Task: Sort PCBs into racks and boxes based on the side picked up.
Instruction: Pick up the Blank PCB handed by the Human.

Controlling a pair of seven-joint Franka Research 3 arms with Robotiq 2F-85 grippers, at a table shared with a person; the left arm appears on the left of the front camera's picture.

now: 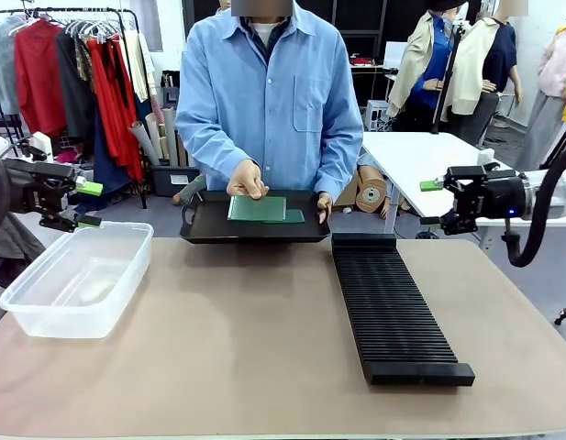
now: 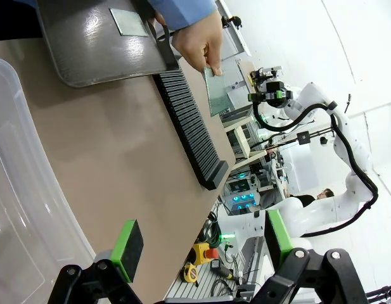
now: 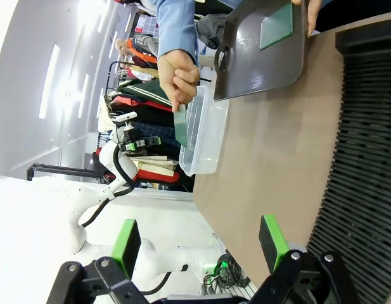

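Person's hand [image 1: 249, 180] holding one PCB above tray, another in it [image 1: 209, 225] — left claw [image 1: 90, 203], right claw [image 1: 431, 203] spread.

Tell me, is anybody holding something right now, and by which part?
The person's hand pinches one PCB by its top edge, above the tray. Left gripper and right gripper: jaws open, empty.

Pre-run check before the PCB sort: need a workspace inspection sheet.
Surface: tan tabletop, bare between items.
Job's things: clear box at the robot's left, nothing in it; black rack toward the right, slots unfilled; one PCB in the black tray, another held above it in the person's hand.
Clutter: nothing seen.
Tools: left tool open, holding nothing, above the box's far end; right tool open, holding nothing, beyond the rack's far end.
Cables: black cable loops along the right arm.
Surroundings: clothes rail, white table behind.
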